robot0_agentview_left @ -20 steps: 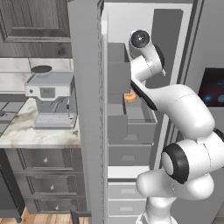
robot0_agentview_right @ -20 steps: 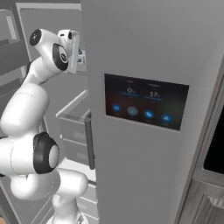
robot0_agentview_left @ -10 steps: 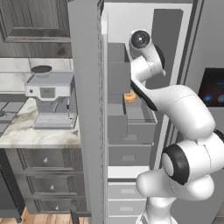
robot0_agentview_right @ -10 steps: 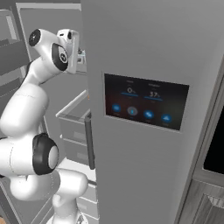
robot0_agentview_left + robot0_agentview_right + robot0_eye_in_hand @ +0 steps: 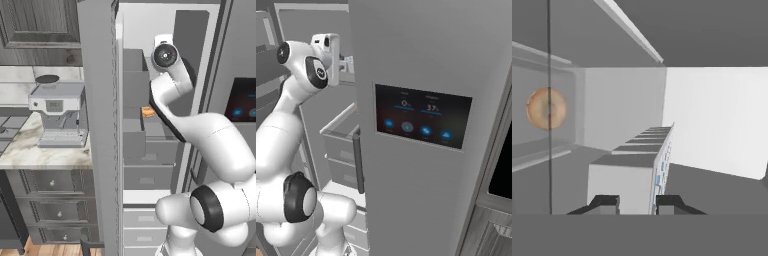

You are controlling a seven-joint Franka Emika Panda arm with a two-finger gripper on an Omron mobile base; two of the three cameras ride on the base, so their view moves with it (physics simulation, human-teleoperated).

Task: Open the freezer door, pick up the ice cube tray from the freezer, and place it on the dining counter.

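Pale-rimmed, blue-celled ice cube tray (image 5: pixel 643 165) on edge

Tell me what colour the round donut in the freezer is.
The donut is orange-brown with a paler ring. The hand view shows it best.

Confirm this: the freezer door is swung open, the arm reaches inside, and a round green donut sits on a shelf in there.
One thing is off: the round donut is orange-brown, not green, as the hand view shows. The rest stands: the tall matte-grey freezer door is open and the white arm reaches into the white-walled freezer.
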